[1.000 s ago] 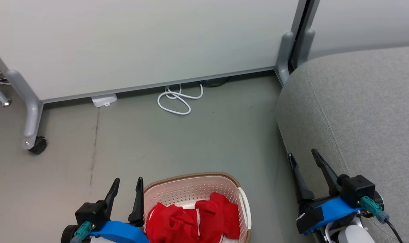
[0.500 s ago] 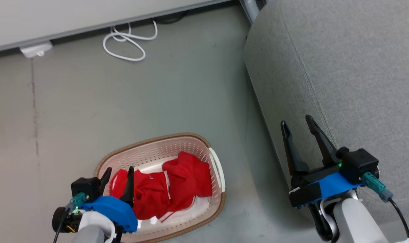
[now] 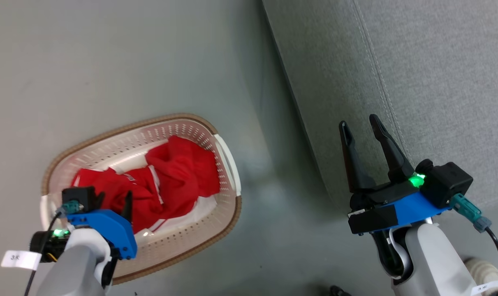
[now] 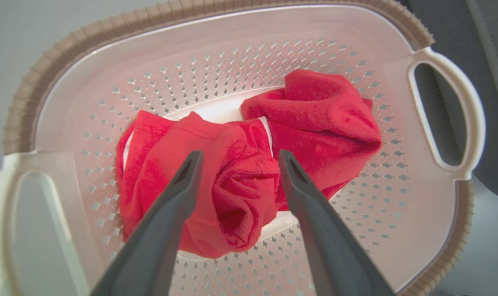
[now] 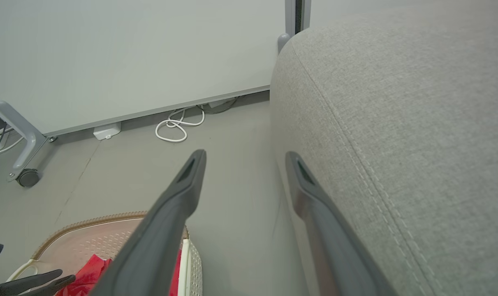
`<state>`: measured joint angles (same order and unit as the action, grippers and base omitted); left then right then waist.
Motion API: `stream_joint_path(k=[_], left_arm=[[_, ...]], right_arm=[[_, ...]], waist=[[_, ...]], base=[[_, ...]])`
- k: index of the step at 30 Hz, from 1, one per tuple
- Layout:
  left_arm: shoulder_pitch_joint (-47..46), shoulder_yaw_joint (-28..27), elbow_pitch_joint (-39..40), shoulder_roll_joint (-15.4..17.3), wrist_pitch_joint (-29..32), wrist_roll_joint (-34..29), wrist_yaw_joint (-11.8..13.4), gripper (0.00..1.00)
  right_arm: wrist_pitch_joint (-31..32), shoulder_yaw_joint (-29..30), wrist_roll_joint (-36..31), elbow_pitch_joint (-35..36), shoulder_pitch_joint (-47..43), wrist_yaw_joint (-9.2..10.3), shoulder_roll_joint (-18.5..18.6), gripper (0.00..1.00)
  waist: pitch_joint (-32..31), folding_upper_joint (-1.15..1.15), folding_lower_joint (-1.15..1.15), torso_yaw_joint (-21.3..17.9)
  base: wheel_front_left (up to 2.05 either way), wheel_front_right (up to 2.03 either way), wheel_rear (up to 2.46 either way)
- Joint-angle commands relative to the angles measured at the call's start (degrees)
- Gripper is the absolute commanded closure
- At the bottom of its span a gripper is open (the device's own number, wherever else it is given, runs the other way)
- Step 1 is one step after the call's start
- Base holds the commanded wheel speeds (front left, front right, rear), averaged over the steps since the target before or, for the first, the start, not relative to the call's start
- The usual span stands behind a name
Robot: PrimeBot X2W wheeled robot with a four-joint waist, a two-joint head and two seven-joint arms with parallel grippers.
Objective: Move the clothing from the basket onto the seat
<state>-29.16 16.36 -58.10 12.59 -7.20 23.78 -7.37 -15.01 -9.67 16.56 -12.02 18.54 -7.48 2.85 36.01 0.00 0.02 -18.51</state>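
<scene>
The basket [image 3: 179,133] stood on the floor [image 3: 109,61], near the side edge of the seat [image 3: 417,61] but apart from it. It held all the clothing [image 3: 170,176]. A plain red garment [image 4: 323,119] lay bunched toward the handle end nearer the seat. A red one with white trim [image 4: 216,172] lay crumpled toward the other end.

The left gripper [image 4: 239,157] had come from beside the basket's rim to over the trimmed garment, fingers apart. Whether they touched the cloth could not be told. The right gripper [image 3: 358,123] stayed beside the seat's edge, spread and empty. The head camera had tipped downward, so the wall and the white cable had left its view.
</scene>
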Motion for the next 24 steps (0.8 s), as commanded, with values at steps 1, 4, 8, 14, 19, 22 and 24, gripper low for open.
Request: stream_joint_path(k=[1,4,8,14,19,22,24], left_arm=[[-2.15,0.03,-1.21,0.92,0.63,-0.13,0.69,0.00],[-3.73,0.17,-3.47,1.61,1.70,-0.63,2.36,0.00],[-5.60,0.27,-5.79,2.11,3.04,-0.86,4.48,0.00],[-7.36,0.30,-8.59,1.74,5.18,-0.24,6.08,0.00],[-8.48,0.75,-10.39,1.12,7.29,0.05,5.94,1.00],[-8.75,0.89,-10.85,0.92,7.76,0.35,5.47,1.00],[-8.91,1.08,-11.13,0.97,7.87,0.45,4.93,1.00]], right_arm=[[-0.22,-0.41,0.63,0.68,1.26,-0.03,0.07,0.00],[-0.22,-1.12,1.67,1.28,1.53,-0.03,0.07,0.00],[-0.22,-1.99,2.53,1.76,1.88,-0.03,0.08,0.00],[-0.23,-2.77,3.23,2.16,2.24,-0.03,0.08,0.00],[-0.23,-3.26,3.75,1.88,2.51,-0.03,0.08,0.00],[-0.23,-3.39,3.83,1.65,2.58,-0.03,0.08,0.00],[-0.23,-3.48,3.96,1.46,2.69,-0.03,0.08,0.00]], waist=[[3.68,0.00,-0.02,-2.74],[5.14,0.00,-0.02,-3.50],[6.49,0.00,-0.02,-4.16],[7.71,0.00,-0.02,-4.61],[7.92,0.00,-0.02,-4.78],[7.78,0.00,-0.02,-4.80],[7.61,0.00,-0.02,-4.79]], base=[[0.00,0.00,0.00],[0.00,0.00,0.00],[0.00,0.00,0.00],[0.00,0.00,0.00],[0.00,0.00,0.00],[0.00,0.00,0.00],[0.00,0.00,0.00]])
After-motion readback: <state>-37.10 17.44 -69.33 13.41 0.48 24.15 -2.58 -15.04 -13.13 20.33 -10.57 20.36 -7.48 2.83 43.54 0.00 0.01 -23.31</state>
